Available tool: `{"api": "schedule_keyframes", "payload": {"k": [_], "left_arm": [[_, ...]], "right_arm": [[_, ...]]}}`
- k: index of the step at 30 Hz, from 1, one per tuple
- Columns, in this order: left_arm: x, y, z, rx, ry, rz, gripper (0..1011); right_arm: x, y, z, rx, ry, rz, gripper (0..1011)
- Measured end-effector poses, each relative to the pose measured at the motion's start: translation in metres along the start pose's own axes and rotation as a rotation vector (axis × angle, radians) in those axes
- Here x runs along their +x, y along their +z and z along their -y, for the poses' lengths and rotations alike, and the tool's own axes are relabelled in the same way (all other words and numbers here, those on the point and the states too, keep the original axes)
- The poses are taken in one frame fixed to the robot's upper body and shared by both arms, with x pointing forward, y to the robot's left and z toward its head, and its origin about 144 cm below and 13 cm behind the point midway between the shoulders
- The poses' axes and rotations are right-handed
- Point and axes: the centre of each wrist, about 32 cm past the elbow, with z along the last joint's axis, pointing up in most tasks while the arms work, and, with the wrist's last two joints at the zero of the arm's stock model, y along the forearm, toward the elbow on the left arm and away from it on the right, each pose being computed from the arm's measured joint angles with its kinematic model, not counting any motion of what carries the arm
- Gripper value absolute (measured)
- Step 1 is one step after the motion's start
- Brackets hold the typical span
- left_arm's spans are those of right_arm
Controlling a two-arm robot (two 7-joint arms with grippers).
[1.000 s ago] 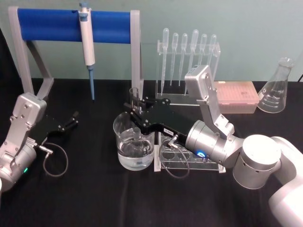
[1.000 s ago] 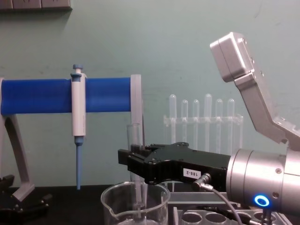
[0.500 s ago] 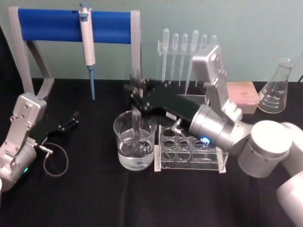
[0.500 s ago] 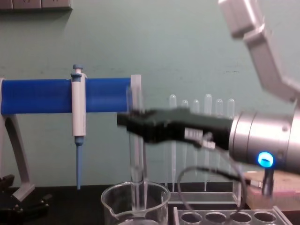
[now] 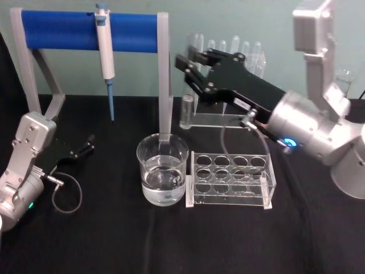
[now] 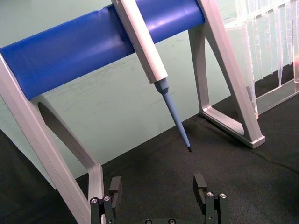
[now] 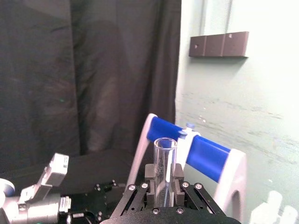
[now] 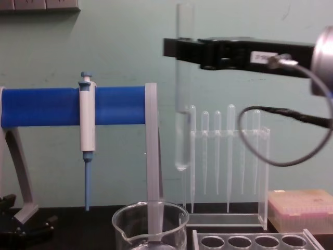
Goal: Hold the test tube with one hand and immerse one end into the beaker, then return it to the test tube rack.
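Observation:
The test tube [image 5: 186, 111] hangs upright above the table, to the right of the beaker [image 5: 162, 168], clear of its rim. My right gripper [image 5: 191, 63] is shut on the tube's upper part. In the chest view the test tube [image 8: 182, 135] holds some liquid in its rounded lower end, high above the beaker [image 8: 150, 226], with the right gripper [image 8: 176, 48] near its top. The right wrist view shows the tube's rim [image 7: 165, 142] standing up between the right gripper's [image 7: 164, 179] fingers. My left gripper [image 5: 80, 149] rests open at the table's left, as the left wrist view [image 6: 157, 186] also shows.
An empty clear tube rack [image 5: 231, 180] stands right of the beaker. Behind it are a stand of plastic pipettes [image 5: 234, 48] and a flask [image 5: 342, 80]. A blue-barred frame [image 5: 68, 31] carries a blue-tipped pipette [image 5: 104, 51]. A pink tip box [image 8: 302, 208] sits at the right.
My right gripper has lifted the test tube up out of the beaker and carried it to the right. The left arm has not moved.

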Motion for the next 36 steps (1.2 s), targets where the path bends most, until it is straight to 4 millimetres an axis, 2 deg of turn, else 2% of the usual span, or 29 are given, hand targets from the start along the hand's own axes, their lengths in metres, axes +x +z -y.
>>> {"api": "schedule_keyframes", "payload": {"k": [7, 10, 17, 27, 36], "left_arm": [[0.000, 0.000, 0.000, 0.000, 0.000, 0.000, 1000], [0.000, 0.000, 0.000, 0.000, 0.000, 0.000, 1000], [0.000, 0.000, 0.000, 0.000, 0.000, 0.000, 1000], [0.000, 0.000, 0.000, 0.000, 0.000, 0.000, 1000], [0.000, 0.000, 0.000, 0.000, 0.000, 0.000, 1000]], "right_arm": [[0.000, 0.007, 0.026, -0.033, -0.047, 0.013, 224], [-0.001, 0.003, 0.040, -0.069, -0.072, 0.012, 224], [-0.006, -0.014, 0.053, -0.142, -0.101, -0.004, 224], [-0.005, -0.038, 0.056, -0.189, -0.119, -0.021, 225], [-0.001, -0.048, 0.049, -0.200, -0.119, -0.023, 225]]}}
